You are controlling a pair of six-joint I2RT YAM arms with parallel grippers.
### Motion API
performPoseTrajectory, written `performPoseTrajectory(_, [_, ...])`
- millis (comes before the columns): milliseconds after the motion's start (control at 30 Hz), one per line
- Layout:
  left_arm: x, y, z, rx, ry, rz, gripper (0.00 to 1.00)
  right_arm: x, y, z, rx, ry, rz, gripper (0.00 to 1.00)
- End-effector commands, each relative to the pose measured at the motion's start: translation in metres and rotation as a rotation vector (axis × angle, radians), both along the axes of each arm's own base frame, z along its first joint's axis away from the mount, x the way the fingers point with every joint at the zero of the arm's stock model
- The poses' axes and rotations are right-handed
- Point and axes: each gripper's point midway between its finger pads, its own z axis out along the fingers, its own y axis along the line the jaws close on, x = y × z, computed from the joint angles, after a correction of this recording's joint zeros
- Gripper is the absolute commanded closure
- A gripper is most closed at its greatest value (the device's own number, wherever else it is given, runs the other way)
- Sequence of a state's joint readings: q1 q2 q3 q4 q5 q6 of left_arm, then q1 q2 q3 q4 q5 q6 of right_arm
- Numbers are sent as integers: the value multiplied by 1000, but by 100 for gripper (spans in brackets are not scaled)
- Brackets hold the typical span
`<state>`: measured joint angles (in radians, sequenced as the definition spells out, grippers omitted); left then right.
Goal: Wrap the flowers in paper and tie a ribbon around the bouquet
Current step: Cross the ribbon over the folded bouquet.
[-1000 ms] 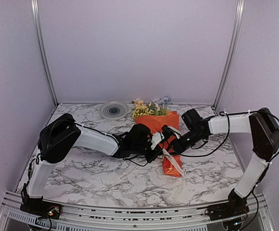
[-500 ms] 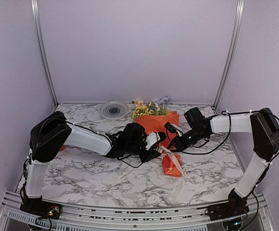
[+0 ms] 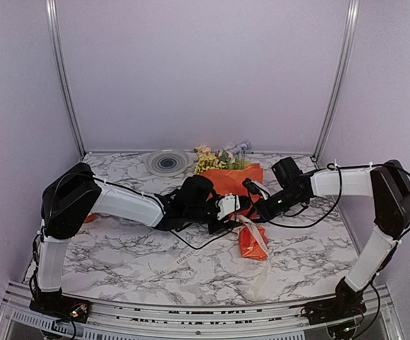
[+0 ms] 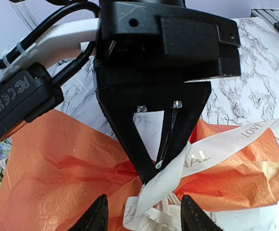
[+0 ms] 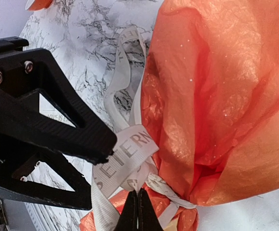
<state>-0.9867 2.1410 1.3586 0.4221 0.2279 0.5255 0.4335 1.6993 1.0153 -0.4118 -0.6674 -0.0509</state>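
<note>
Since a second ago the left gripper (image 4: 146, 217) has parted its jaws, which now stand released on either side of the ribbon (image 4: 226, 142) at the neck of the bouquet (image 3: 236, 180). Opposite, the right gripper (image 5: 138, 211) stays clenched on the ribbon, probably to keep the knot taut. The bouquet lies on the surface (image 3: 120, 248), its flowers (image 3: 219, 159) toward the back wall.

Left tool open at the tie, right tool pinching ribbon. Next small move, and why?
Probably close the left tool on the ribbon strand lying between its fingers: the right tool pinches another strand where the paper is cinched, so both could pull the tie snug.
</note>
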Motion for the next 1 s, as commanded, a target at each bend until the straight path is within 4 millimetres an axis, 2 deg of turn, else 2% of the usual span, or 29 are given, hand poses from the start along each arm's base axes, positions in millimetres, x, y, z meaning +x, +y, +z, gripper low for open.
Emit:
performPoseTrajectory(0, [0, -9, 4, -3, -81, -45, 49, 6, 0, 16, 25, -45, -16, 100])
performPoseTrajectory(100, [0, -12, -2, 6, -83, -44, 54, 8, 1, 17, 29, -48, -16, 100])
performPoseTrajectory(267, [-12, -18, -3, -5, -56, -78, 84, 9, 2, 18, 33, -53, -22, 100])
performPoseTrajectory(333, [-24, -21, -3, -5, -53, -104, 89, 10, 0, 16, 29, -51, -34, 100])
performPoseTrajectory(500, [-35, -18, -4, -8, -53, -117, 92, 16, -6, 13, 35, -48, -87, 100])
performPoseTrajectory(600, [-35, -16, -4, -7, -57, -108, 100, 21, -9, 15, 44, -55, -117, 100])
performPoseTrajectory(833, [-38, -10, -11, 12, -54, -106, 100, 30, -25, 22, 62, -62, -201, 100])
performPoseTrajectory(967, [-37, -6, -17, 25, -48, -95, 100, 32, -36, 18, 45, -51, -246, 100])
